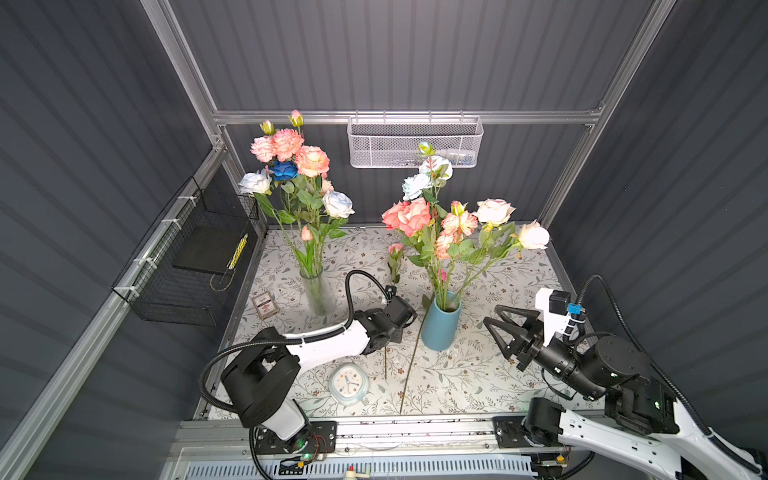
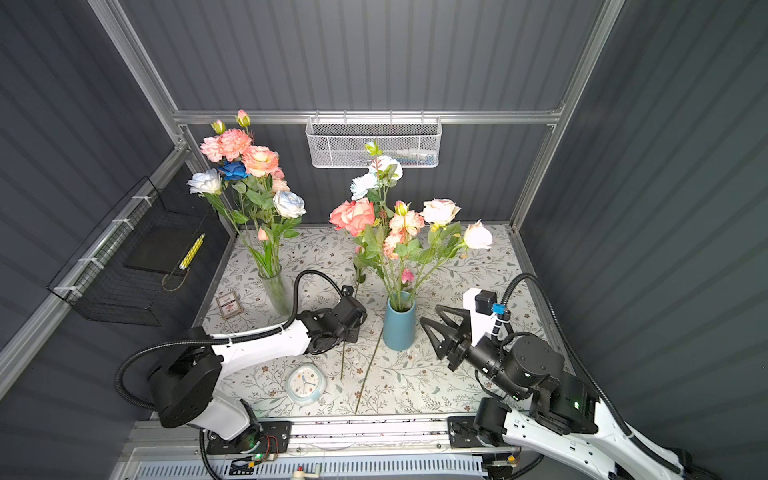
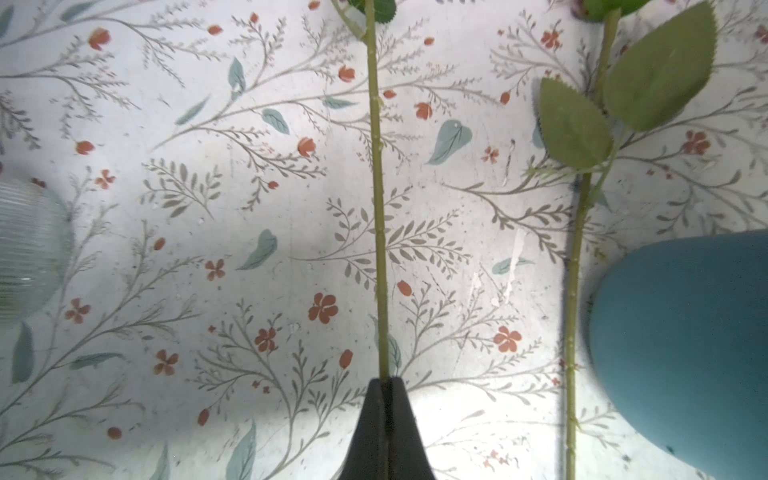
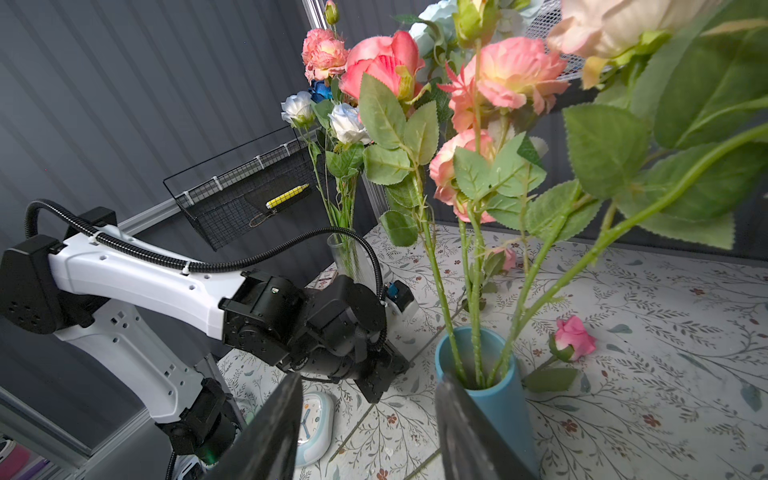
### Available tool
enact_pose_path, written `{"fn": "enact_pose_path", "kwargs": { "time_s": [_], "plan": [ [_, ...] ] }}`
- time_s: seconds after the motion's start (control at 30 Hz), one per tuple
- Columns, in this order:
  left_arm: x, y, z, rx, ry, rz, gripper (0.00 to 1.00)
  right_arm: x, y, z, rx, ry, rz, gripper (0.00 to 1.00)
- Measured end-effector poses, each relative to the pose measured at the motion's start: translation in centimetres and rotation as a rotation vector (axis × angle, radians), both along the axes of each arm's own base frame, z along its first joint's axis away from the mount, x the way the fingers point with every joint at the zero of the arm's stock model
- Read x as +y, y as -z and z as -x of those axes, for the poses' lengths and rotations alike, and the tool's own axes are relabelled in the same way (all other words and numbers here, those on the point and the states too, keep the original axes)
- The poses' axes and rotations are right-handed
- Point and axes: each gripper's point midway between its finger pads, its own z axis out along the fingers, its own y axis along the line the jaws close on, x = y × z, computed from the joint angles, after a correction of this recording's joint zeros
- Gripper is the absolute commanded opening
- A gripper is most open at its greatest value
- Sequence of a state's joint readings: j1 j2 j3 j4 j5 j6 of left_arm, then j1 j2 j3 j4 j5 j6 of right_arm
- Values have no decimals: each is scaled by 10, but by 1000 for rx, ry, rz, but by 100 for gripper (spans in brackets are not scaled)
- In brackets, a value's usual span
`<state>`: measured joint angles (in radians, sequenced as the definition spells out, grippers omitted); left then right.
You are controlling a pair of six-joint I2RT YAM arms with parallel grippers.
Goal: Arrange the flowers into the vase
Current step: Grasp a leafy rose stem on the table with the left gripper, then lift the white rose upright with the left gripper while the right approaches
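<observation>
The left gripper (image 3: 384, 399) pinches a flower stem (image 3: 377, 187) lying flat on the cloth (image 3: 208, 208) beside the blue vase (image 1: 440, 328), seemingly to lift it. The right gripper (image 1: 491, 316) hangs spread and empty near the vase, probably to steady it.

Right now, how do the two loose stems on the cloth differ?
The held stem sits pinched in the shut left hand; the free stem lies ungripped beside the blue vase. The free stem's cut end lies farther forward than the held stem's. Both are thin, green, and not yet in a vase.
</observation>
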<state>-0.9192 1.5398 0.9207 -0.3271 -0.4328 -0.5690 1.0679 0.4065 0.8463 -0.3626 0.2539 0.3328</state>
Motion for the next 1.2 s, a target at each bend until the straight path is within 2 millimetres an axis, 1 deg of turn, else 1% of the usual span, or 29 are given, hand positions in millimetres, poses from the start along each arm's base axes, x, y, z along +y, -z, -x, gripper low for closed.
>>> {"fn": "enact_pose_path", "kwargs": {
  "time_s": [0.07,0.17,0.33,0.5,0.7,0.97,1.07,1.2],
  "plan": [
    [2,-11,0,-18,-10,24,0,0,0,0,0,0,-1,54],
    [8,-22,6,-28,-22,56,0,0,-1,0,-1,-3,-3,54],
    [22,-39,22,-30,-36,118,0,3,0,1,3,-12,-1,53],
    [31,-68,40,-59,-30,194,0,9,1,0,8,-25,3,53],
    [47,-114,53,-131,-28,280,0,18,3,-2,17,-41,14,53],
    [52,-204,51,-282,-11,409,0,24,-8,-3,9,-52,0,52],
    [55,-234,51,-341,5,443,0,26,-11,-4,8,-55,-1,52],
    [59,-268,55,-405,30,484,0,32,-15,-4,9,-67,2,54]
  ]
}}
